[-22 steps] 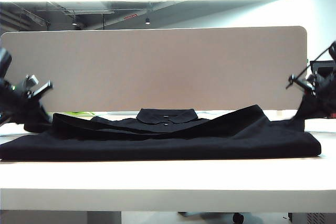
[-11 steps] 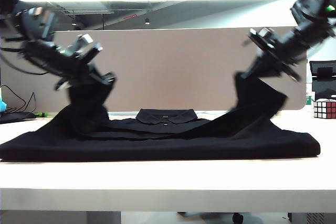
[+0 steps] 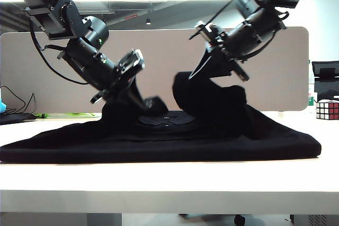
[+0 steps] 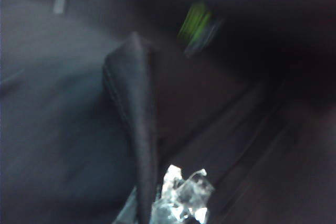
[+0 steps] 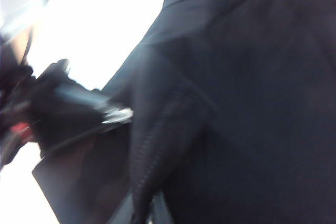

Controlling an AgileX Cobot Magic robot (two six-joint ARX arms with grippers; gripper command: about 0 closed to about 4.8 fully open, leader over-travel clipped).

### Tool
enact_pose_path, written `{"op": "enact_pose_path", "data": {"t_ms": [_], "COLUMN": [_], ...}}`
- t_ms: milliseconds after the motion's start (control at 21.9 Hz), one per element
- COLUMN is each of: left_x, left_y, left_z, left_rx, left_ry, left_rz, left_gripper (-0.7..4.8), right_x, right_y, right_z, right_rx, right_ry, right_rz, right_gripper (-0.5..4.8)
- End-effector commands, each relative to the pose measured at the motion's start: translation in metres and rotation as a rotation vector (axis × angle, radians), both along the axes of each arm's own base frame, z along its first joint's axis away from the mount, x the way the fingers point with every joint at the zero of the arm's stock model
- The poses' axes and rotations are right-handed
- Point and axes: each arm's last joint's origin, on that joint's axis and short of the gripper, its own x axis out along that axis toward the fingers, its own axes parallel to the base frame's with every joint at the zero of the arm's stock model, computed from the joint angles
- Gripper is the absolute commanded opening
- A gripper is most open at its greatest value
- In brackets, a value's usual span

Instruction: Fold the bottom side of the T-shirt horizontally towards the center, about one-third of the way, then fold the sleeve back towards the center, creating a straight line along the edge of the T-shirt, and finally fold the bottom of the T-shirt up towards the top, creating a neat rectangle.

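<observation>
The black T-shirt (image 3: 159,144) lies spread across the white table (image 3: 169,178), its collar (image 3: 167,118) at the centre back. My left gripper (image 3: 135,92) hangs just left of the collar, shut on a raised fold of the shirt. My right gripper (image 3: 205,71) is higher, right of the collar, shut on another bunch that drapes down. In the left wrist view a stitched fold (image 4: 137,124) runs into the left gripper (image 4: 149,211). The right wrist view shows a stitched fold (image 5: 157,145) pinched in the right gripper (image 5: 144,211). I cannot tell sleeve from bottom hem in the dark folds.
A beige partition (image 3: 159,56) stands behind the table. A Rubik's cube (image 3: 327,109) sits at the far right. Black cables (image 3: 13,110) and a small green item (image 3: 48,115) lie at the back left. The table's front edge (image 3: 169,194) runs close to the shirt.
Both arms have swung up from the table's outer ends and inward, carrying the shirt's two ends over its middle towards the collar. Both grippers have stayed shut on the fabric.
</observation>
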Motion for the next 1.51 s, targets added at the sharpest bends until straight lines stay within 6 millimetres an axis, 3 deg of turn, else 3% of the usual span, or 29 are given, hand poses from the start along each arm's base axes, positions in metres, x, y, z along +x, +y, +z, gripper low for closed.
{"op": "enact_pose_path", "data": {"t_ms": [46, 91, 137, 274, 365, 411, 502, 639, 684, 776, 912, 1186, 1369, 1505], "left_x": [-0.004, -0.003, -0.002, -0.006, -0.022, -0.039, -0.066, -0.099, -0.118, -0.136, -0.158, -0.178, -0.188, -0.190], "left_y": [0.020, 0.027, 0.038, 0.067, 0.082, 0.089, 0.104, 0.126, 0.140, 0.149, 0.155, 0.155, 0.155, 0.154], "left_z": [-0.004, -0.002, 0.004, 0.040, 0.072, 0.087, 0.094, 0.083, 0.073, 0.063, 0.042, -0.006, -0.027, -0.032], "left_rx": [0.151, 0.150, 0.142, 0.107, 0.067, 0.115, 0.169, 0.102, 0.074, 0.044, 0.023, 0.006, -0.061, -0.060], "left_ry": [0.029, 0.030, 0.021, -0.050, -0.060, -0.011, 0.115, 0.241, 0.259, 0.250, 0.282, 0.376, 0.411, 0.420], "left_rz": [0.019, 0.032, 0.056, 0.114, 0.129, 0.164, 0.219, 0.271, 0.327, 0.394, 0.450, 0.486, 0.509, 0.513], "left_gripper": [0.97, 1.76, 1.89, 1.88, 1.83, 1.77, 1.78, 1.77, 1.76, 1.73, 1.74, 1.76, 1.80, 1.80], "right_x": [-0.008, -0.008, -0.007, -0.009, -0.019, -0.030, -0.047, -0.072, -0.088, -0.104, -0.128, -0.158, -0.173, -0.181], "right_y": [0.010, 0.010, 0.007, 0.000, -0.012, -0.026, -0.050, -0.074, -0.086, -0.096, -0.104, -0.108, -0.113, -0.119], "right_z": [-0.001, -0.001, -0.001, 0.008, 0.033, 0.055, 0.073, 0.081, 0.077, 0.065, 0.029, -0.035, -0.061, -0.071], "right_rx": [-0.025, -0.023, -0.019, -0.001, 0.014, 0.015, -0.009, -0.050, -0.039, -0.018, 0.019, 0.041, 0.030, 0.036], "right_ry": [0.003, 0.008, 0.014, 0.013, -0.028, -0.041, -0.001, 0.050, 0.052, 0.070, 0.154, 0.325, 0.405, 0.416], "right_rz": [0.078, 0.073, 0.062, 0.059, 0.044, 0.016, -0.030, -0.049, -0.094, -0.149, -0.220, -0.282, -0.297, -0.321], "right_gripper": [1.20, 2.58, 3.50, 3.56, 3.55, 3.55, 3.55, 3.55, 3.55, 3.55, 3.55, 3.55, 3.55, 3.55]}}
